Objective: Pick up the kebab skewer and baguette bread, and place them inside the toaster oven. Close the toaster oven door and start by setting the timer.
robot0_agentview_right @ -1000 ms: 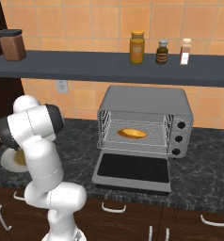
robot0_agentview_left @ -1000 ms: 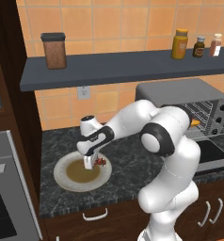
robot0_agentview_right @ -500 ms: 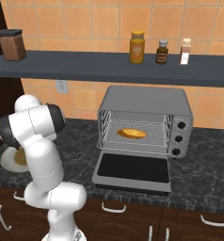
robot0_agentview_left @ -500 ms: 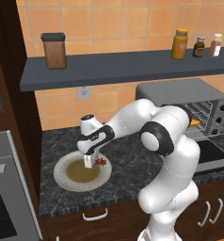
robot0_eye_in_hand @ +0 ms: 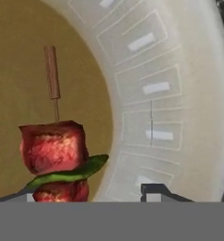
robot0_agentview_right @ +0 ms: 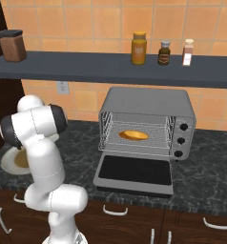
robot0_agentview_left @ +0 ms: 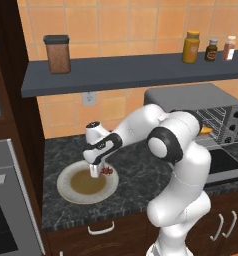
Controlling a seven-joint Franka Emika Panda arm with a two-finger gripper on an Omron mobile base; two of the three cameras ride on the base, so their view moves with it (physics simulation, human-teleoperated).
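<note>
The kebab skewer (robot0_eye_in_hand: 55, 153), red meat chunks and a green slice on a thin stick, lies on a round plate (robot0_eye_in_hand: 180, 94) with a brown centre. My gripper (robot0_eye_in_hand: 85, 193) reaches down over it with its jaws apart. The skewer sits between them, close to the left finger, with a wide gap to the right finger (robot0_eye_in_hand: 154, 190). From the left base view the gripper (robot0_agentview_left: 94, 171) is low over the plate (robot0_agentview_left: 66, 192) with the skewer (robot0_agentview_left: 107, 171) at its tip. The baguette bread (robot0_agentview_right: 133, 135) lies on the rack inside the toaster oven (robot0_agentview_right: 144, 102). The toaster oven door (robot0_agentview_right: 134, 170) hangs open, flat on the counter.
A dark shelf (robot0_agentview_right: 110, 64) above the counter carries a brown canister (robot0_agentview_left: 57, 54) and three bottles (robot0_agentview_right: 139, 47). A wall oven front (robot0_agentview_left: 6, 200) stands at the far left. The toaster oven's knobs (robot0_agentview_right: 182, 140) run down its right side.
The arm holds its place over the plate. The fingers seem a little closer together around the skewer.
</note>
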